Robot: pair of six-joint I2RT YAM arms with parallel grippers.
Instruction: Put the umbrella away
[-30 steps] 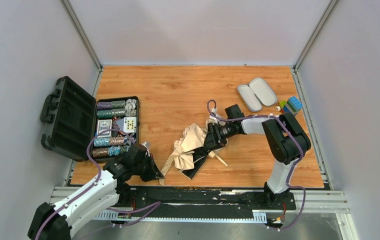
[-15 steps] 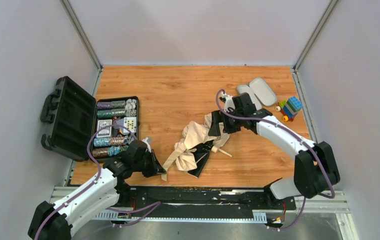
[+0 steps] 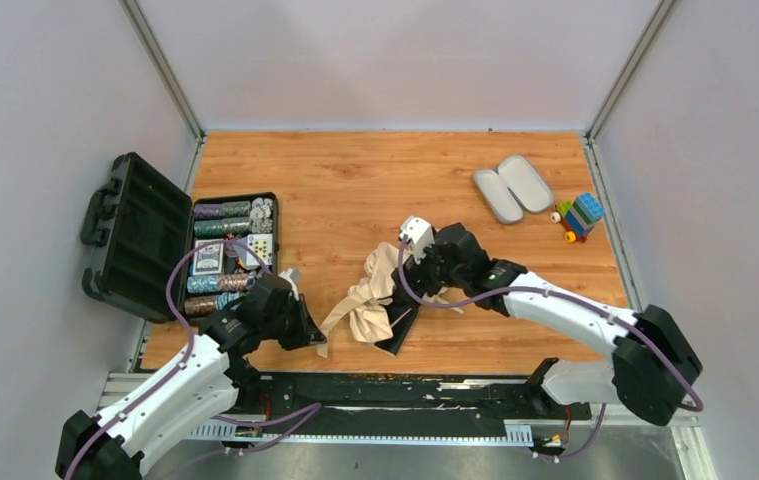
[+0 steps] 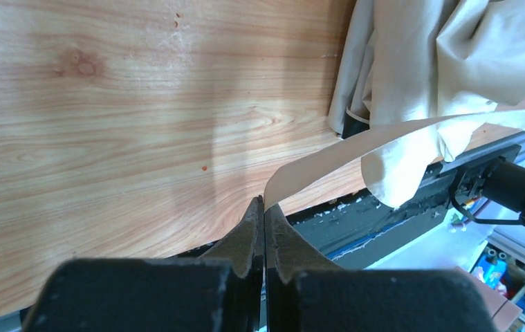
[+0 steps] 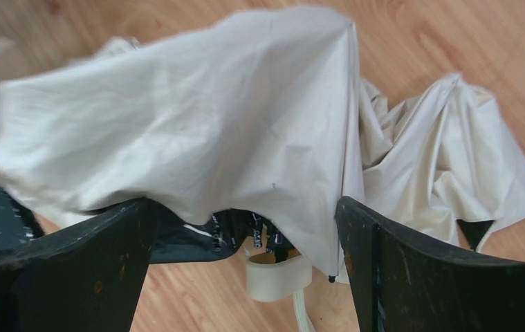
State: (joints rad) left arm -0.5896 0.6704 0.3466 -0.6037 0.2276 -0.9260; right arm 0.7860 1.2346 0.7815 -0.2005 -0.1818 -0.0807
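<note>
The beige umbrella [image 3: 370, 300] lies crumpled and half open on the wooden table, its black underside showing at its near edge. My left gripper [image 3: 313, 338] is shut on the end of its strap tab [image 4: 384, 138], which runs in a loose curve from the jaws [image 4: 265, 202] to the fabric [image 4: 446, 48]. My right gripper [image 3: 417, 270] is open over the umbrella's right end. In the right wrist view the open gripper [image 5: 244, 207] straddles a fold of fabric [image 5: 211, 117], with the pale handle [image 5: 279, 277] and black ribs just beneath.
An open black case of poker chips [image 3: 227, 255] stands at the left, its lid [image 3: 135, 235] raised. A lilac-grey oval hard case [image 3: 512, 188] and a toy of coloured blocks [image 3: 580, 213] lie at the back right. The table's front edge runs just in front of my left gripper.
My right arm swung out and its gripper lifted toward the back, then came back down-left over the umbrella. The fabric shifted a little. My left gripper stayed shut on the strap.
</note>
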